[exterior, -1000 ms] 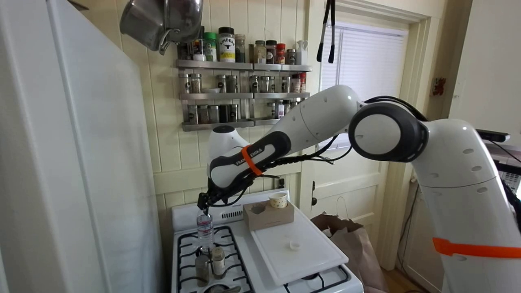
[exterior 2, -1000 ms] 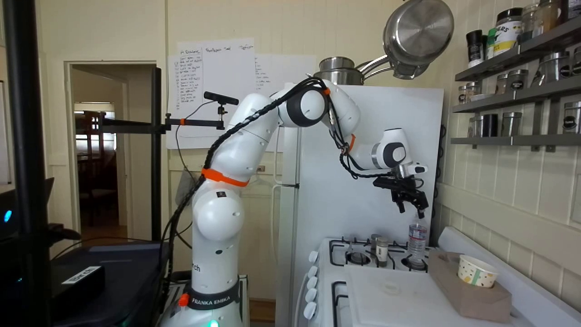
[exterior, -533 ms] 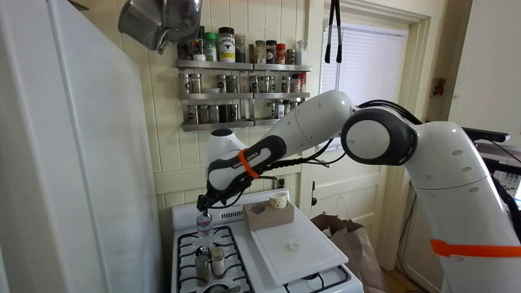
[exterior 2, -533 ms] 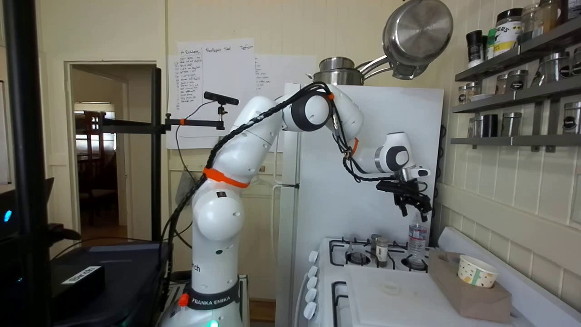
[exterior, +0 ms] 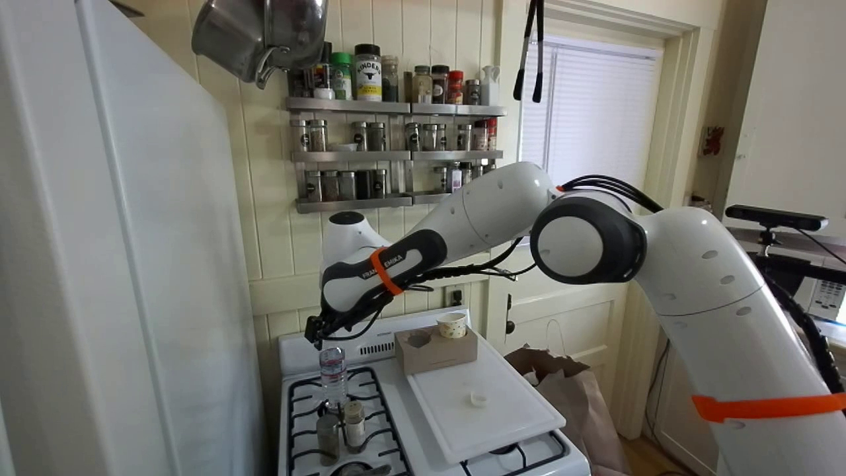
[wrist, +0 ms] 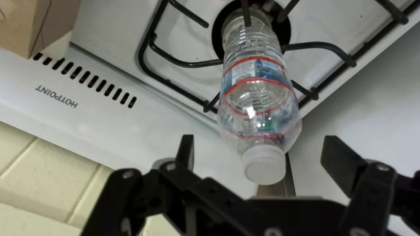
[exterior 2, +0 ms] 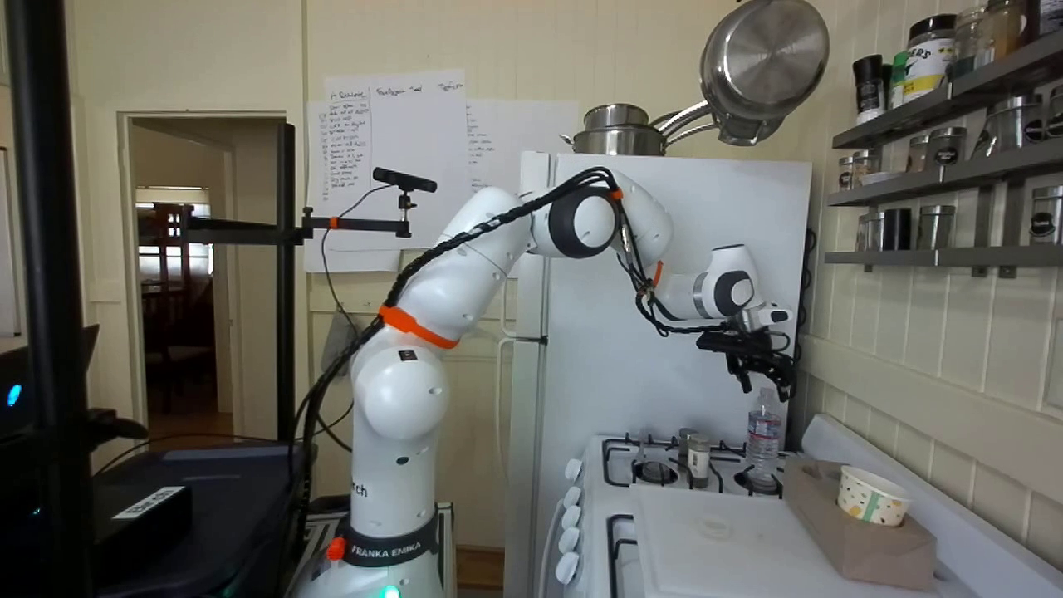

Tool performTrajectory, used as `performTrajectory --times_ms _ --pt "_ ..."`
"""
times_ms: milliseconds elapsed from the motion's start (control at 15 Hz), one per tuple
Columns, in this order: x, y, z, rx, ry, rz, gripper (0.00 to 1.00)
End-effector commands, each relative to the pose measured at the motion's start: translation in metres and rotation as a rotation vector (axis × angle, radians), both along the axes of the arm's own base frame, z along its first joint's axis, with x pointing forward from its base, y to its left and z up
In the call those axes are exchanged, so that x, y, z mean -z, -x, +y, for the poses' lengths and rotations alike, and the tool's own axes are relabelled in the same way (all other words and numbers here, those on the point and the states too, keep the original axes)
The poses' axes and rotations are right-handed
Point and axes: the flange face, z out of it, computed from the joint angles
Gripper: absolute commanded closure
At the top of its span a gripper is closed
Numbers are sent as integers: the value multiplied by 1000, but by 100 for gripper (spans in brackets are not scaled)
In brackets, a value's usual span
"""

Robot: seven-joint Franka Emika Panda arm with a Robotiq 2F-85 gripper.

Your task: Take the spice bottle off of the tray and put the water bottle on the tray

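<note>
The clear water bottle with a white cap stands upright on a stove burner in both exterior views (exterior: 333,378) (exterior 2: 763,440) and the wrist view (wrist: 256,72). My gripper (wrist: 259,154) is open, with the bottle's capped top between its apart fingers in the wrist view; no contact shows. In both exterior views the gripper (exterior: 317,342) (exterior 2: 766,394) is at about the cap's height. Two short jars (exterior: 328,437) (exterior: 354,426) stand on the grate near the bottle; I cannot tell which is the spice bottle. The white tray (exterior: 489,423) lies on the stove beside them.
A small white round item (exterior: 478,399) lies on the tray. A cardboard box (exterior: 436,352) holding a paper cup (exterior: 453,324) stands at the tray's back end. The fridge (exterior: 152,277) is close beside the burners. A pan (exterior 2: 766,66) hangs above. The wall rack (exterior: 396,157) holds several jars.
The arm has reached further out. The gripper has shifted left in one exterior view and right in the other, staying near the bottle's top. The bottle, jars and tray have not moved.
</note>
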Motion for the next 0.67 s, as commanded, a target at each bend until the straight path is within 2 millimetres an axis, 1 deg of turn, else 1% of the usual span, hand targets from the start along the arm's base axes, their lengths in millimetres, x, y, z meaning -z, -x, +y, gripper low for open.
performTrajectory --times_ms 0,67,333,400,467,533,600 --pt "2 -13 9 -15 17 -12 30" --pt "1 -15 9 -12 18 -16 40" --pt "-7 -20 11 0 28 -39 70" --pt "-11 -19 12 8 32 -42 72" --pt "-15 -17 13 9 31 -46 69" --pt "-18 -15 15 12 30 -44 76" --pt "-19 -14 17 13 32 -41 71"
